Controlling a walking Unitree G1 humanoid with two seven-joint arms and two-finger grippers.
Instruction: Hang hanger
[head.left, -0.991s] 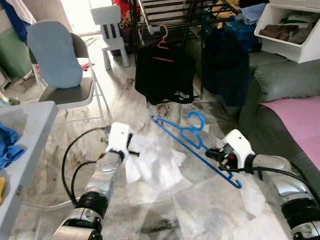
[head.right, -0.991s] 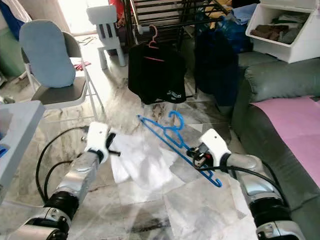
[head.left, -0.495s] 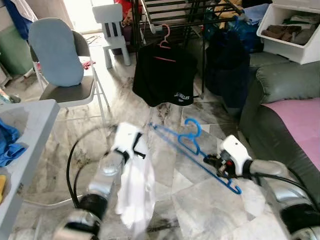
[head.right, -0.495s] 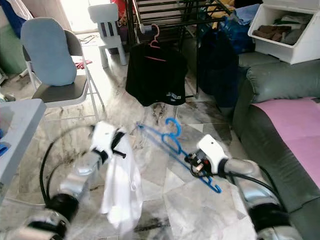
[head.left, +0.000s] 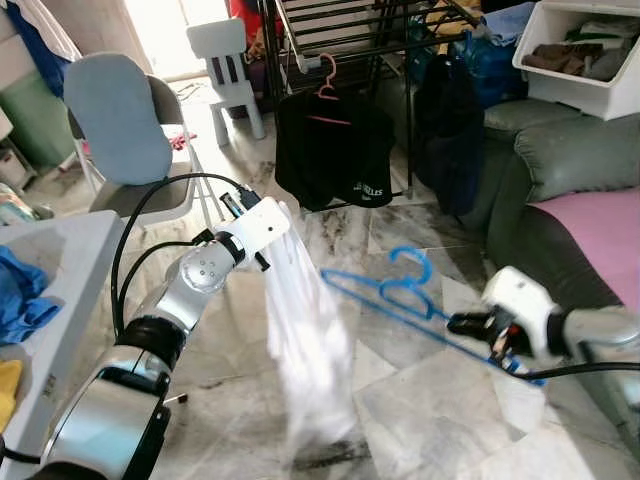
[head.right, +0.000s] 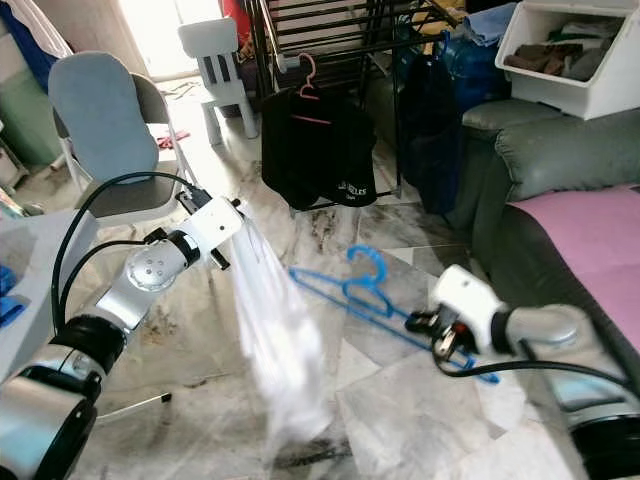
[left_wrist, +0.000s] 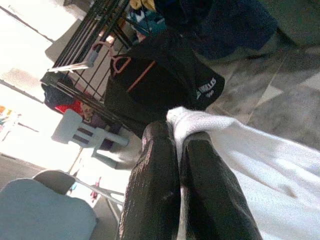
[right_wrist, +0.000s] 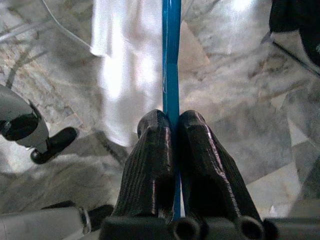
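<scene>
Blue hanger (head.left: 400, 298): thin plastic, judged light and stiff but a bit springy and slick, so it can pivot in a pinch. It hangs in the air above the marble floor (head.left: 420, 400), in front of the sofa (head.left: 560, 170), hook end pointing toward the drying rack (head.left: 350, 25). Right gripper (right_wrist: 171, 131) is clamped on its sloping shoulder near one end; wrist view shows both fingers tight against the blue bar. That end grip leaves a long lever. A hold closer to the hook neck would, I'd guess, steady it for hooking onto a rail.

White garment (head.left: 305, 350): soft, limp, light, drapes straight down. Left gripper (left_wrist: 175, 135) has it pinched at the top edge, fingers closed on a bunched fold, held up between the robot and the rack.

Counts: one blue hanger, one white garment, one pink hanger (head.left: 325, 80) already on the rack carrying one black shirt (head.left: 335, 150). Two chairs: one grey folding chair (head.left: 120, 130), one small white chair (head.left: 225, 55). One white bin (head.left: 585, 55) above the sofa.
</scene>
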